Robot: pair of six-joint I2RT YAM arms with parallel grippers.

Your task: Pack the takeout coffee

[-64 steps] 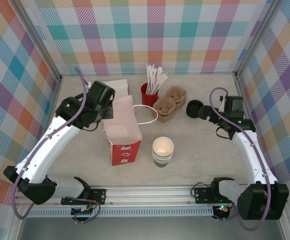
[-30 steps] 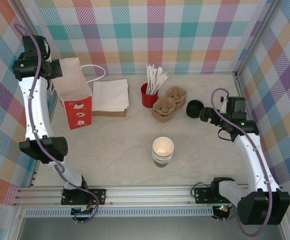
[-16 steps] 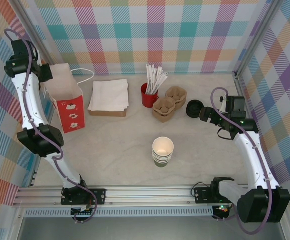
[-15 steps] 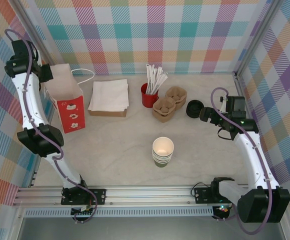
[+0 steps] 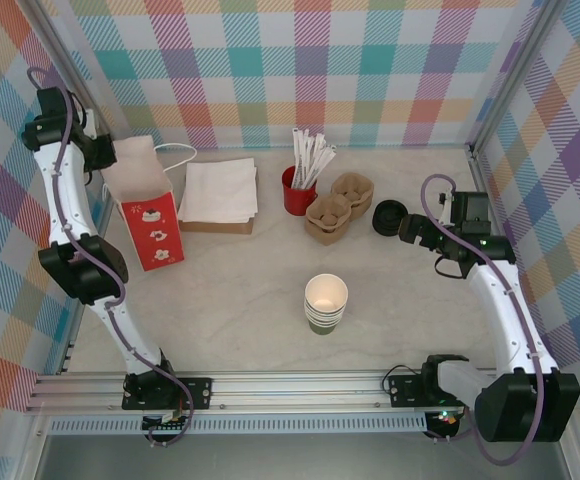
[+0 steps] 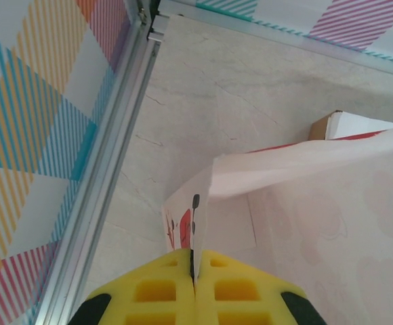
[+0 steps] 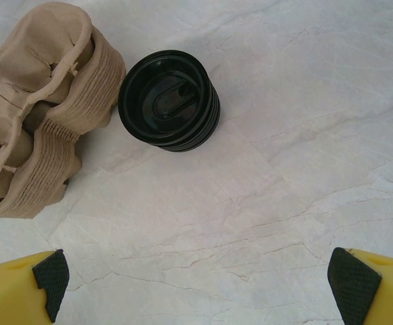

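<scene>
The takeout coffee is a stack of dark olive cups point(image 5: 326, 302) with cream insides, standing upright and alone in the middle of the table. At the far left, my left gripper point(image 5: 103, 157) is shut on the top rim of a red-and-white paper bag point(image 5: 147, 207) that stands open by the left wall. In the left wrist view the yellow fingers point(image 6: 162, 292) pinch the bag's point(image 6: 312, 203) thin paper edge. My right gripper point(image 5: 411, 229) hovers open at the right, beside a stack of black lids point(image 7: 169, 100); its pads point(image 7: 50, 273) sit wide apart over bare table.
A red cup of white wrapped sticks point(image 5: 298, 186) stands at the back, next to brown pulp cup carriers point(image 5: 334, 210) and the black lids point(image 5: 387, 217). White napkins point(image 5: 220, 190) lie right of the bag. An aluminium rail point(image 6: 105, 203) runs along the left wall.
My left gripper carried the bag from the table's middle to the far left wall, then shifted it slightly right in the last half second. The right arm and cups stayed put.
</scene>
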